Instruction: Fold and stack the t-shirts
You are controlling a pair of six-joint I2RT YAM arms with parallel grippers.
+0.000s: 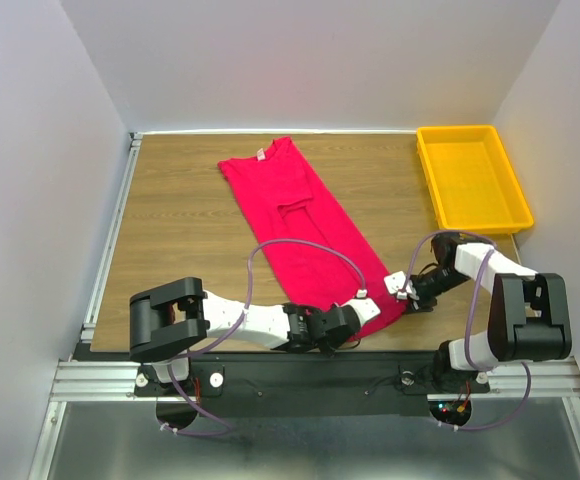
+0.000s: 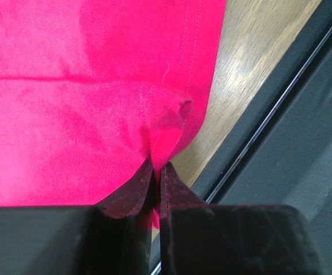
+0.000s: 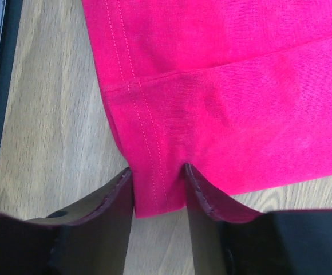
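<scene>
A crimson-pink t-shirt [image 1: 305, 225] lies on the wooden table [image 1: 180, 210], folded lengthwise into a long strip. It runs from the collar at the back to the hem at the near edge. My left gripper [image 1: 362, 312] sits at the hem's near-left corner. In the left wrist view it [image 2: 156, 167] is shut on a bunched pinch of the t-shirt [image 2: 68, 114]. My right gripper [image 1: 398, 288] is at the hem's right corner. In the right wrist view it [image 3: 159, 175] is open, with the stitched hem corner of the t-shirt [image 3: 223, 86] lying between the fingers.
A yellow plastic tray [image 1: 470, 178] stands at the back right, apart from the shirt. The table's near edge and black metal rail [image 2: 280, 114] lie just beside the left gripper. White walls enclose the table on three sides.
</scene>
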